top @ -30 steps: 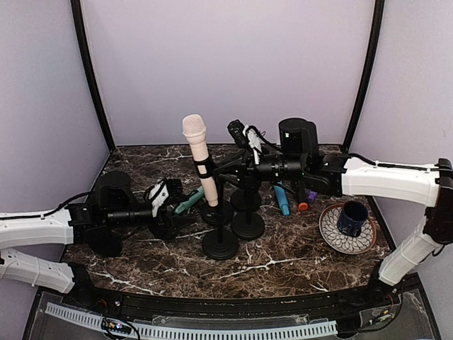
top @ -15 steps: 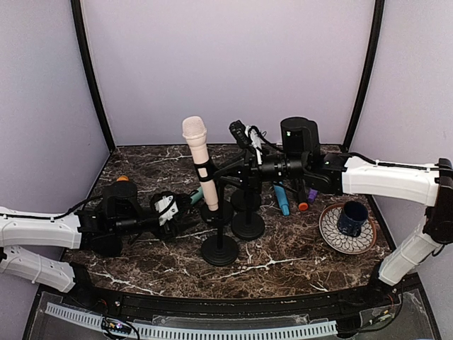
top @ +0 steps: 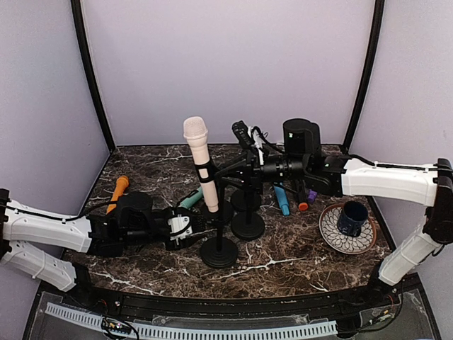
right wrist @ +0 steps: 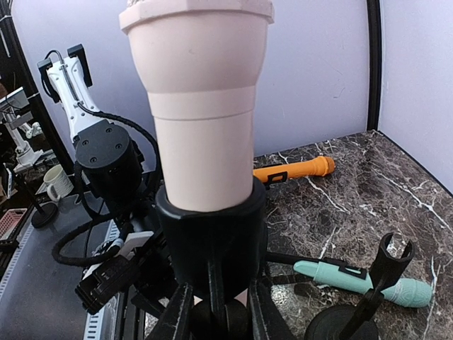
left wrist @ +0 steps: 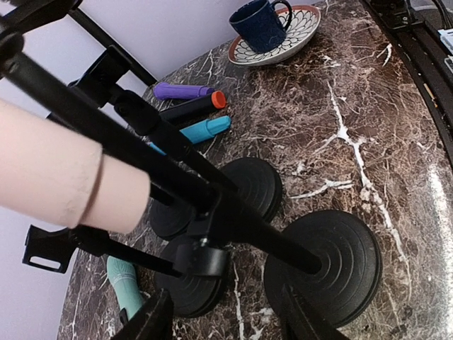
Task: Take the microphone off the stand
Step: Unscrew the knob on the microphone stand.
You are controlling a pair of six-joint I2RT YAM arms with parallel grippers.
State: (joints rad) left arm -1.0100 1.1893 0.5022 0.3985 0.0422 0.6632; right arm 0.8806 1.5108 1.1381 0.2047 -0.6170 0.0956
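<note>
Pale pink microphone (top: 197, 161) stands near upright in its black clip (right wrist: 209, 241), head uppermost, on the stand (top: 218, 251) nearest the arms. It is not yet removed.

Left gripper (left wrist: 226, 322): low over the marble table (top: 297, 265), jaws spread wide, holding nothing. The stand's round base and lower pole lie just ahead of the opening.

Right gripper (top: 237, 170): level with the clip. In the wrist view its fingers (right wrist: 178, 312) flank the clip's joint beneath the microphone. Whether they actually clamp it cannot be told, as the contact sits at the frame's bottom edge.

Assessment: the bracing step is in hand, extraction has not begun. The next move calls for a firm hold on the stand. The microphone body must then be drawn up along its own axis, clear of the clip. Two neighbouring stands (top: 248, 225) close behind limit sideways room.
</note>
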